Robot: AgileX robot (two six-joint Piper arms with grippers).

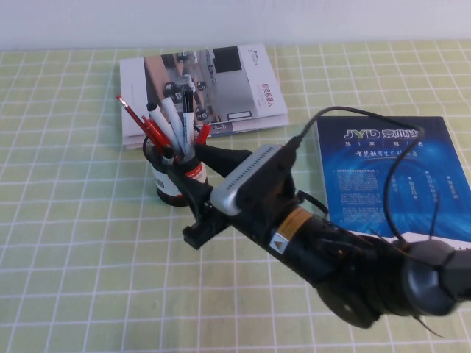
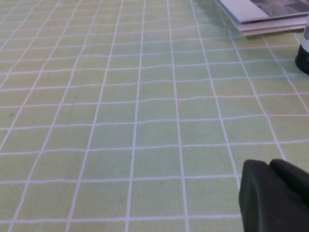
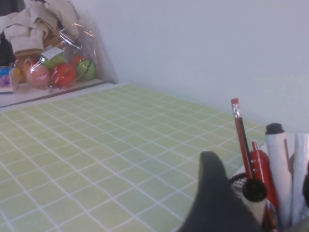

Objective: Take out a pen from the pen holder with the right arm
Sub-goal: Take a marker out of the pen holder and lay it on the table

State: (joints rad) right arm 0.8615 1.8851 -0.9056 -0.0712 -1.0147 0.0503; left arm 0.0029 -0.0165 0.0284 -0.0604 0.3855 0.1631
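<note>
A black mesh pen holder [image 1: 171, 190] stood upright on a green checked tablecloth [image 1: 73, 257], at about 10 o'clock from the middle of the high view. It was packed with pens [image 1: 176, 136] fanning upward. A red pencil [image 1: 131, 112] leaned furthest, toward 11 o'clock, with a red pen [image 1: 156, 132] beside it. White markers [image 1: 169, 118] rose near the centre, and a short black-capped pen [image 1: 168, 156] sat low at the front. All of them were inside the holder.

The right gripper [image 1: 187, 163] came in from the holder's 4 o'clock, at rim height. Its jaws were spread. One dark finger reached the holder's 2 o'clock side and the other lay across its 5 o'clock side. The pictures did not show whether either finger touched a pen, and nothing was pinched. In the right wrist view one dark finger rose just beside the pencil and the markers.

A grey and white booklet stack [image 1: 213, 84] lay at 1 o'clock from the holder, just behind it. A blue brochure [image 1: 397, 176] lay at 3 o'clock, well apart, partly under the right arm's cable.

The left gripper [image 2: 273, 195] appeared only in its own wrist view, above bare cloth, and I cannot tell its state.
</note>
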